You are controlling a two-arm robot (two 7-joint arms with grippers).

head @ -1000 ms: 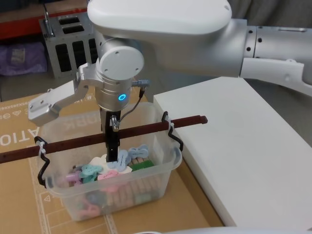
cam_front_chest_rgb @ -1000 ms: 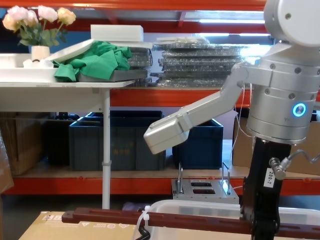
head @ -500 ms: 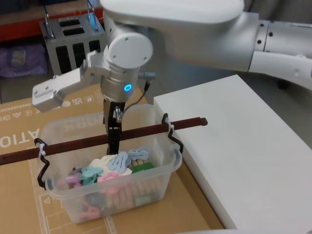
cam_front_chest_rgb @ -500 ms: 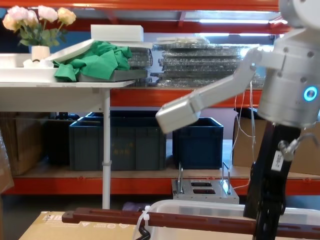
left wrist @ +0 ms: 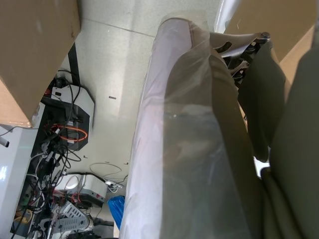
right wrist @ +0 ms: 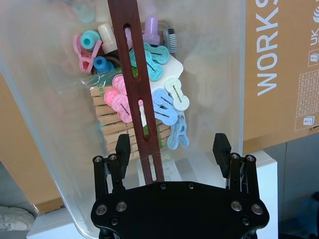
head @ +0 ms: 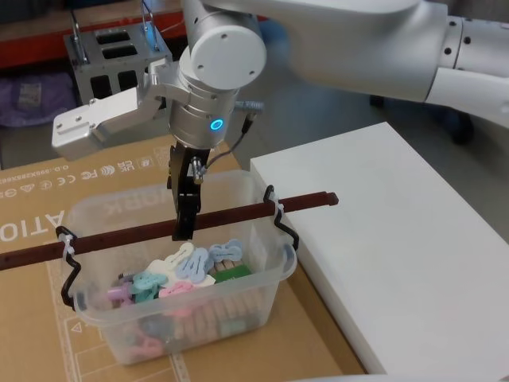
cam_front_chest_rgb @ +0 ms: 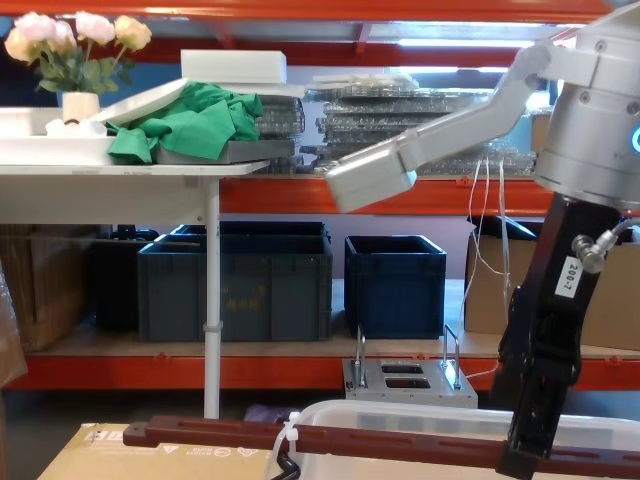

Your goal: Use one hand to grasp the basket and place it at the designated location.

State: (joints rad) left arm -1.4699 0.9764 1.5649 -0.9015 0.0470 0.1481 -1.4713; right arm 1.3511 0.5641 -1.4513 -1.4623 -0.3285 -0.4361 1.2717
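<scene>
lifting: right gripper (head: 182, 231) sits higher than a second ago | fingers (right wrist: 222, 148) wide open, gripping nothing | basket (head: 238, 312) handle (head: 306, 200) passes between them, nearer one finger

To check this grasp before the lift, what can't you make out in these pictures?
Head view: the left end of the handle is cut off by the picture's edge.
Chest view: the body of the basket falls below the bottom edge.
Left wrist view: a translucent film near the lens veils what lies behind.
</scene>
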